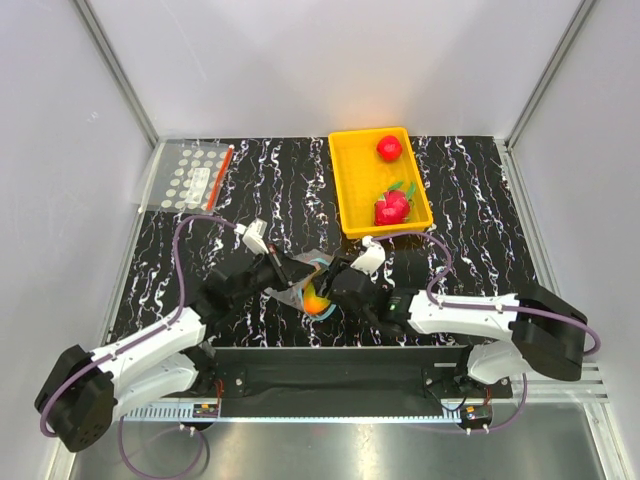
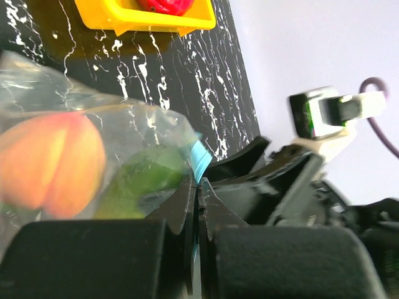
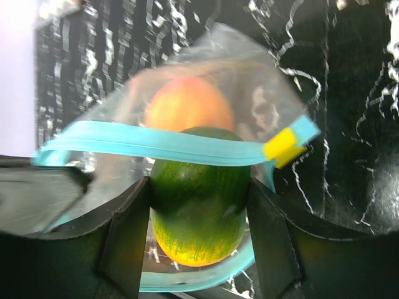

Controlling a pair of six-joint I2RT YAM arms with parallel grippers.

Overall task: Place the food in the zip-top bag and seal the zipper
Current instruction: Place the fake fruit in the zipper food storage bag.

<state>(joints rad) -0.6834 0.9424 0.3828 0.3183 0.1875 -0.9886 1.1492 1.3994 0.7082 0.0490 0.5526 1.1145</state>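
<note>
Where the two arms meet, near the middle of the bench, we note the zip-top bag: thin clear film, crinkled, lying on a black surface with white stone-like veins.

Left hand: fingers pressed together, pinching the bag's edge at the zipper. The zipper is a flat, pale blue strip, and in the left wrist view its end runs into the closed jaws. A small, blocky yellow slider sits at one end of the strip.

Right hand: broad black fingers part spread and clamped on both sides of the green-and-orange fruit. That fruit is egg-shaped and glossy, dark green fading to yellow-orange with fine streaks. We see it in the bag's open mouth, with one blue lip across its top and the other curving beneath it.

Farther inside the bag is the peach-orange fruit, round and smooth, seen through the film.

At the back, just right of centre: the yellow tray, a rectangle of hard plastic. It holds the red apple at its far end and a second red fruit with green leaves at its near end, the two apart.

Far left corner: a clear white-dotted bag with a red strip, lying flat.
</note>
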